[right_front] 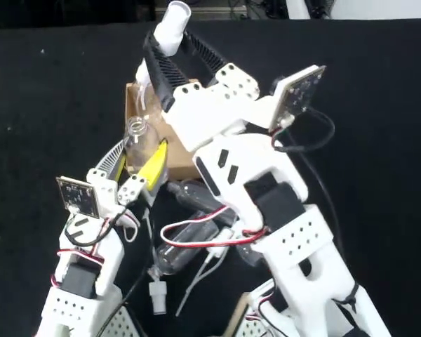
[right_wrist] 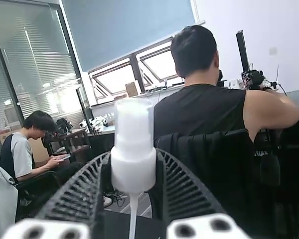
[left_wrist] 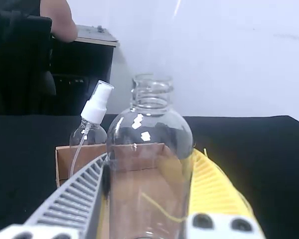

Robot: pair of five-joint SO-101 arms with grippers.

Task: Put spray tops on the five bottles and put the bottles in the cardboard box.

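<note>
Bottle (left_wrist: 149, 164), uncapped, is upright in the air at the box's edge, clamped in our left fingers (left_wrist: 74, 199). Our right fingers (right_wrist: 184, 184) pinch a spray top (right_wrist: 133, 149) high above. We judge its dangling tube (right_wrist: 131, 219) could miss the narrow neck (left_wrist: 150, 92), or a skewed press could tip the bottle.

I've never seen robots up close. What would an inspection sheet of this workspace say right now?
Surface: black table.
Job's things: uncapped bottle upright at the box's edge; capped bottle in the box; spray top; more bottles lying near the arms.
Clutter: nothing seen.
Grippers: left gripper shut on the uncapped bottle; right gripper shut on the spray top.
Cables: wires over the lying bottles.
Surroundings: office windows.
</note>
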